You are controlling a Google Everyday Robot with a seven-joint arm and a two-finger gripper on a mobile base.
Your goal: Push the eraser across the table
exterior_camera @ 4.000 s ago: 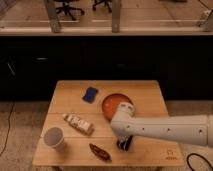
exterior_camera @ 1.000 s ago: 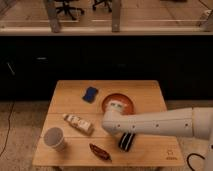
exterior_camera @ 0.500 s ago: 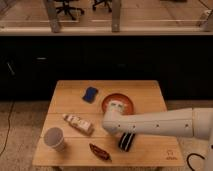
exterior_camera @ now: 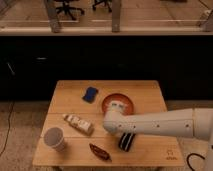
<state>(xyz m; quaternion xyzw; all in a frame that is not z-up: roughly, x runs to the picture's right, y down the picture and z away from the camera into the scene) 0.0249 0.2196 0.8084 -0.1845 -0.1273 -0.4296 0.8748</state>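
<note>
One square light wooden table (exterior_camera: 145, 95) fills the middle of the camera view, with plank seams and a small logo at its near right corner. One white robot arm (exterior_camera: 160, 123) reaches in from the right and lies across the table's near half. Its gripper (exterior_camera: 121, 134) is down at the table surface under the arm's rounded end, mostly hidden by it, with its fingers closed together and nothing seen held between them. One orange-red bowl (exterior_camera: 118, 103) sits behind the arm, near the table's centre. One pale cup (exterior_camera: 54, 138) stands at the near left corner. One black eraser (exterior_camera: 126, 142) with pale stripes lies just below the arm's end, right at the gripper. One white-labelled bottle lies between cup and bowl. One dark red wrapped item (exterior_camera: 100, 151) rests at the near edge. One small blue pad (exterior_camera: 90, 94) lies left of the bowl.
</note>
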